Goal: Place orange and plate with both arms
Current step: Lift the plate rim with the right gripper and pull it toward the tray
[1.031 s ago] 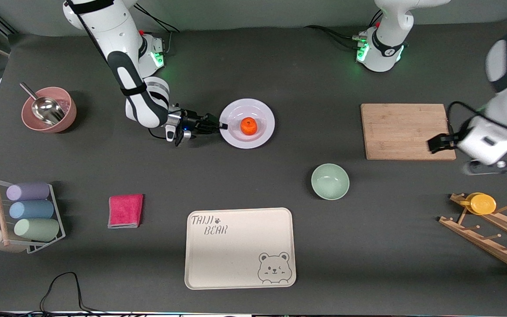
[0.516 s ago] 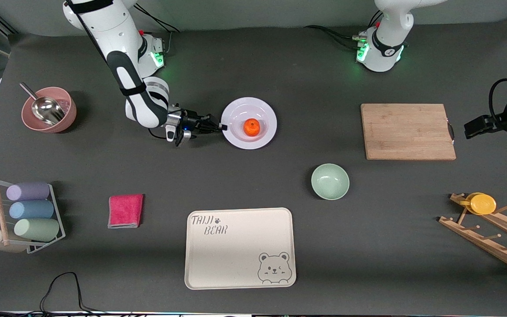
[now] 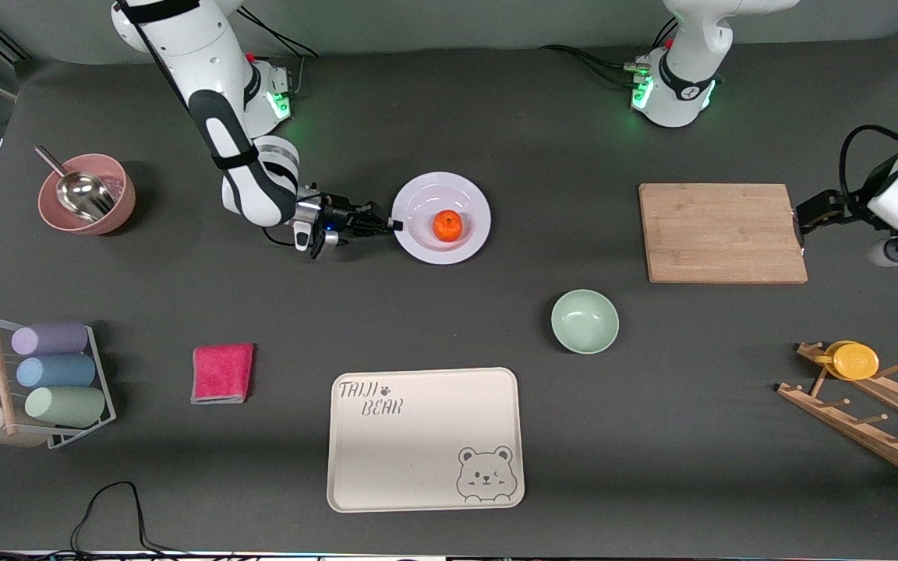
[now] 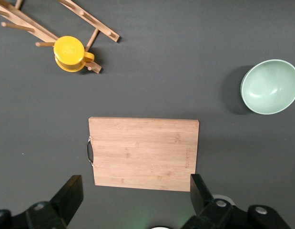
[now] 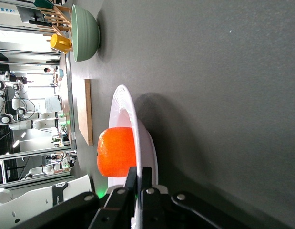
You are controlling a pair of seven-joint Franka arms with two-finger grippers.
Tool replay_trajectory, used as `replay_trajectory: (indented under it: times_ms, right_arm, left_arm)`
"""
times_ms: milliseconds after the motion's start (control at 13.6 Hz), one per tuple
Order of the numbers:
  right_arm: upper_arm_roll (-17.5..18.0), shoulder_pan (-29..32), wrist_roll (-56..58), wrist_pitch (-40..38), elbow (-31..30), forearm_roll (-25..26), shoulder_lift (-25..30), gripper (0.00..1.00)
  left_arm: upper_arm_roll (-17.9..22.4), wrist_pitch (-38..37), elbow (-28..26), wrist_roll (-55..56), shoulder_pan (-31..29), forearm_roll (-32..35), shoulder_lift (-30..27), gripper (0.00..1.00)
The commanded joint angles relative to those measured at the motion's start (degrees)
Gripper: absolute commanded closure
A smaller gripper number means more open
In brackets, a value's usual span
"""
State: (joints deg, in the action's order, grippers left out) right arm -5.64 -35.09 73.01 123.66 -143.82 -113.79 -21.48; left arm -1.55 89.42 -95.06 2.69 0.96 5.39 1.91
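**Right gripper on the plate rim, left gripper wide open above the board**

From the front we see the right gripper (image 3: 385, 224) low at the table, its fingers pinched together on the rim of the plate (image 3: 416, 244) at the edge toward the right arm's end. The orange (image 3: 447, 226) sits in the plate's well, just past the fingertips. The left gripper (image 3: 814, 210) hangs in the air over the board's (image 3: 720, 232) edge toward the left arm's end of the table. A green bowl (image 3: 585, 321) stands on the table nearer the camera than the plate, and a tray (image 3: 424, 439) lies nearer still.

In the left wrist view the left gripper (image 4: 137, 195) is spread wide and holds nothing; one finger (image 4: 70, 194) shows at each side of the board (image 4: 143, 153) below it. The bowl (image 4: 270, 86) and a yellow cup (image 4: 71, 54) on a wooden rack lie farther out.

In the right wrist view the right gripper (image 5: 137, 183) is closed flat on the plate's (image 5: 127, 107) rim, its two fingers nearly touching. The orange (image 5: 116, 151) rests on the plate right beside the fingertips. The bowl (image 5: 84, 32) stands farther off.
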Motion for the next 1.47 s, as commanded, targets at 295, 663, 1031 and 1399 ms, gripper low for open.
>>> replay_trajectory:
  times_ms: [295, 663, 1031, 1399]
  right_arm:
    - [-0.34, -0.33, -1.81, 0.97, 0.65, -1.7, 1.43, 1.0]
    - [-0.52, -0.07, -4.8, 0.62, 1.61, -1.79, 3.1, 1.0]
    - [-0.6, -0.24, -9.81, 0.62, 1.61, -1.79, 7.67, 1.0]
    - [-0.69, 0.02, -12.53, 0.62, 5.12, -1.79, 7.5, 1.0]
  left_arm:
    - [1.46, 0.14, -0.21, -1.19, 1.59, -0.55, 1.95, 0.0]
    - [1.46, -0.12, -0.21, -1.19, 1.16, -0.55, 2.22, 0.0]
    - [1.46, 0.14, -0.12, -1.28, 0.98, -0.55, 2.66, 0.0]
    - [1.46, 0.23, -0.12, -1.28, 0.98, -0.55, 2.75, 0.0]
